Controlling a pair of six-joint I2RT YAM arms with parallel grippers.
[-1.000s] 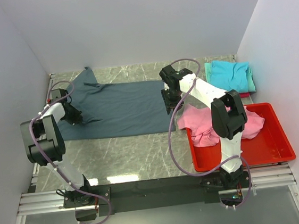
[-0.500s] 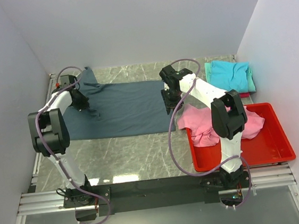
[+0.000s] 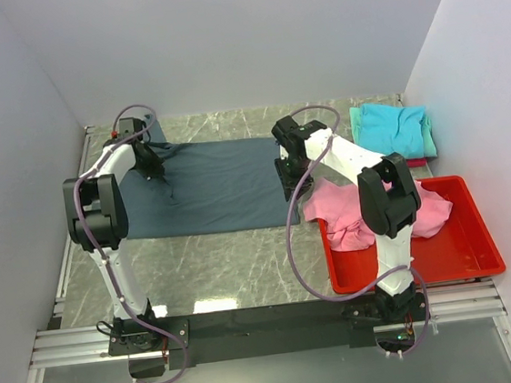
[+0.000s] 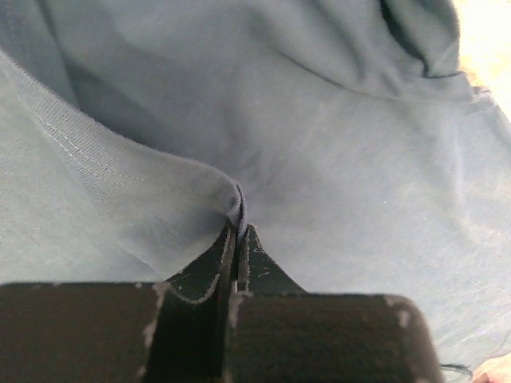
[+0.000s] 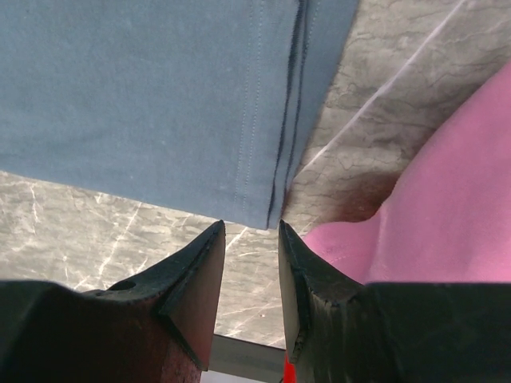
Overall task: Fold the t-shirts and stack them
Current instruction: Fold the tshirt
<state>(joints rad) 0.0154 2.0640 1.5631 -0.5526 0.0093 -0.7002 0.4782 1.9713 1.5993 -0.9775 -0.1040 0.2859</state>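
Nearest, at the right of the grey marbled desk (image 3: pixel 218 269), a red plastic bin (image 3: pixel 469 265) is seen with a crumpled pink cloth t-shirt (image 3: pixel 335 212) lying in it and spilling over its left rim. Beyond, a dark slate blue-grey cloth t-shirt (image 3: pixel 218 184) is spread flat across the middle of the desk. The right claw (image 5: pixel 250 230) is held part open just above the shirt's near right hem corner, with nothing between its tips. At the shirt's far left end, the left claw (image 4: pixel 239 230) is clamped tight on a pinched ridge of the slate cloth. In the far right corner, a folded turquoise t-shirt (image 3: pixel 395 126) is stacked on a mint one (image 3: pixel 355 124).
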